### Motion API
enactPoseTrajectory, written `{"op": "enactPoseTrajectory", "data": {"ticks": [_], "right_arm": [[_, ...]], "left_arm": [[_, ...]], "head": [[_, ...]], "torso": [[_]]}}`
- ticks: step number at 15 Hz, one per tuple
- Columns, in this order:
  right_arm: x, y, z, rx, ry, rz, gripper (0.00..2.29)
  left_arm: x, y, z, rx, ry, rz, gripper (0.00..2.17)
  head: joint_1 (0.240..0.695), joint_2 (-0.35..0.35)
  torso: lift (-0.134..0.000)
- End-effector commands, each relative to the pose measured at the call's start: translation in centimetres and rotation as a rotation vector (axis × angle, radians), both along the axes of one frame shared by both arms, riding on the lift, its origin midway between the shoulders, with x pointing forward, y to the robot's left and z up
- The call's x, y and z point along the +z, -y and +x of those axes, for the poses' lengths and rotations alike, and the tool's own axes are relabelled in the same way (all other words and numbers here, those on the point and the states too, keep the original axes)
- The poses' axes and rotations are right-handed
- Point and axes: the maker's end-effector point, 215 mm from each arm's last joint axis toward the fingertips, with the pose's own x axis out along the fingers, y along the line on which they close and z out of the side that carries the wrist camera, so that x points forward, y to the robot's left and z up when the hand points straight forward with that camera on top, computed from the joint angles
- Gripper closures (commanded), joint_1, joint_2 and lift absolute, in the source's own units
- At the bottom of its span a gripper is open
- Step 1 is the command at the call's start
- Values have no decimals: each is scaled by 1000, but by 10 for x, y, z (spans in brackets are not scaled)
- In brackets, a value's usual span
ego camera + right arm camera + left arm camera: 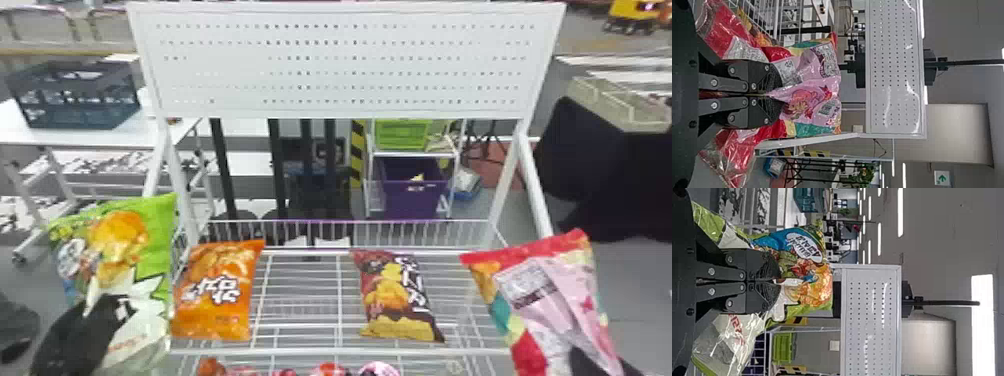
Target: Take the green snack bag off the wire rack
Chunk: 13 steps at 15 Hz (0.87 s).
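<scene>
By wire rack [300,352], left jaws gripping green snack bag [161,232], right jaws pink bag [540,300]; behind, table [15,131], probably crate [80,116]

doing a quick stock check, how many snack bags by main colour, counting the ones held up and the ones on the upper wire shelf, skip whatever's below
Green snack bag: 1
Orange snack bag: 1
Brown and yellow snack bag: 1
Pink and red snack bag: 1
Total: 4

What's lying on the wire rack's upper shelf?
An orange bag and a brown bag lie on the upper shelf. The part beneath them is covered, and the pink bag in the right gripper hides the shelf's right front corner.
</scene>
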Motion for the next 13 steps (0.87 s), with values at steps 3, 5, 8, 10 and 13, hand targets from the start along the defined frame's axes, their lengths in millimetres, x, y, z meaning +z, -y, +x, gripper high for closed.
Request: {"op": "enactPoseTrajectory", "data": {"ticks": [3,5,8,10,13], "right_arm": [[3,-2,-1,3,4,-1,2236],[3,-2,-1,4,3,-3,2236],[4,-2,-2,4,7,-2,2236],[4,-2,-2,5,9,-2,2236],[5,0,-3,2,14,-2,2236]], "left_arm": [[2,-2,-1,4,6,-1,2132],[2,-2,-2,3,5,-2,2132],[2,-1,-2,5,5,-2,2132],[2,-1,-2,6,5,-4,2132],[2,-2,-2,8,5,-4,2132]], "head": [[499,0],[499,0],[499,0],[499,0],[499,0]], "torso": [[0],[0],[0],[0],[0]]}}
